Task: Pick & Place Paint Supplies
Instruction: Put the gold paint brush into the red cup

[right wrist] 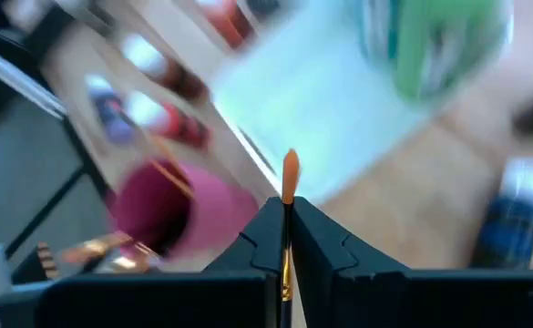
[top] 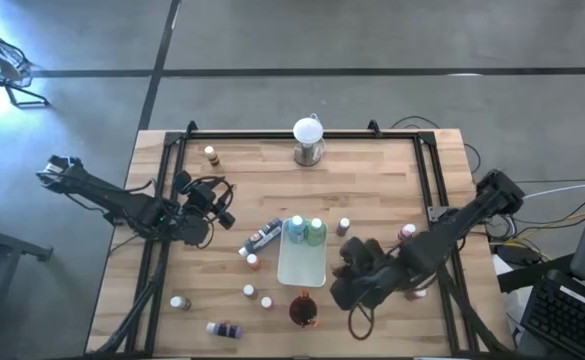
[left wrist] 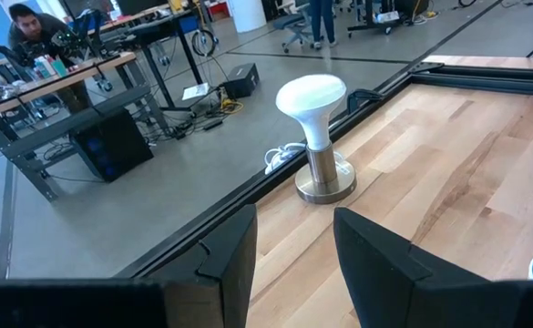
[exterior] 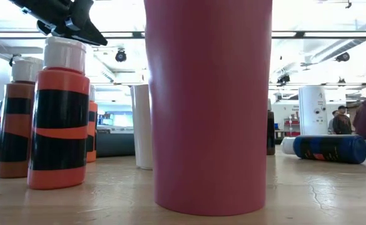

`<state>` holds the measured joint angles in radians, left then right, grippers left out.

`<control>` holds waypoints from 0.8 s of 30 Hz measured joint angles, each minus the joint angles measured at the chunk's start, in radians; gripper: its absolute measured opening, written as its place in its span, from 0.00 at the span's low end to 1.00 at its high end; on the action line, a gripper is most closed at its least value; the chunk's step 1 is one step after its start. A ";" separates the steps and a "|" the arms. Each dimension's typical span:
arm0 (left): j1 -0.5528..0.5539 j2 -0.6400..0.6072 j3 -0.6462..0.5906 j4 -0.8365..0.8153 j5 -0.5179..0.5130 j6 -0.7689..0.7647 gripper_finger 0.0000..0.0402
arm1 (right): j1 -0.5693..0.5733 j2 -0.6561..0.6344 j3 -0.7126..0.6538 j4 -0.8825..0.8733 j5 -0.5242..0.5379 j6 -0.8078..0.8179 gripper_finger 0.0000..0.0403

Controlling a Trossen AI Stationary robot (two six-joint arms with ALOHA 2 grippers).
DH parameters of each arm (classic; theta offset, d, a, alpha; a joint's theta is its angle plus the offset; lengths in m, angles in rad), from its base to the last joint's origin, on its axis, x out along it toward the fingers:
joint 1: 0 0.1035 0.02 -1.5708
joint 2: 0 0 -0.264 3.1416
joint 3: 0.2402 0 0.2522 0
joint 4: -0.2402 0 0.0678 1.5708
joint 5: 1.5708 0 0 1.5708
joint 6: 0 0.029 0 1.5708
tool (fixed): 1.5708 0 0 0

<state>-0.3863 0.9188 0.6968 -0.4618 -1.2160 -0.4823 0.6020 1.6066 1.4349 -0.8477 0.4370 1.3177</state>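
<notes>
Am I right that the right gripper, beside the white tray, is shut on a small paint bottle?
Not quite. The right gripper beside the white tray is shut, but on a thin brush, not a bottle. The right wrist view shows the orange brush tip sticking up between its closed fingers.

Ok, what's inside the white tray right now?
Two upright bottles, a teal bottle and a green bottle, stand at the white tray's far end. The rest looks bare; nothing covers it.

White rectangular tray (top: 301, 265) sits mid-bench on the light wooden bench (top: 372, 180); pink cup (top: 303, 310) just by its near end; white globe on a metal base (top: 308, 140) at the far edge.
</notes>
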 joint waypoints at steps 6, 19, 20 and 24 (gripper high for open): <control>0.000 0.000 0.000 0.000 0.000 0.000 0.38 | -0.025 -0.019 0.121 -0.013 0.110 -0.245 0.02; 0.000 0.000 0.000 0.001 0.000 0.000 0.38 | -0.032 -0.013 0.150 0.448 0.375 -1.085 0.02; 0.000 0.000 0.000 0.001 0.000 0.000 0.38 | -0.026 -0.012 0.128 0.532 0.374 -1.165 0.02; 0.000 0.000 0.000 0.001 0.000 0.000 0.38 | 0.003 -0.013 0.031 0.843 0.317 -1.413 0.02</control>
<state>-0.3865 0.9188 0.6968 -0.4610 -1.2160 -0.4824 0.6045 1.5940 1.4662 -0.0044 0.7538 -0.0951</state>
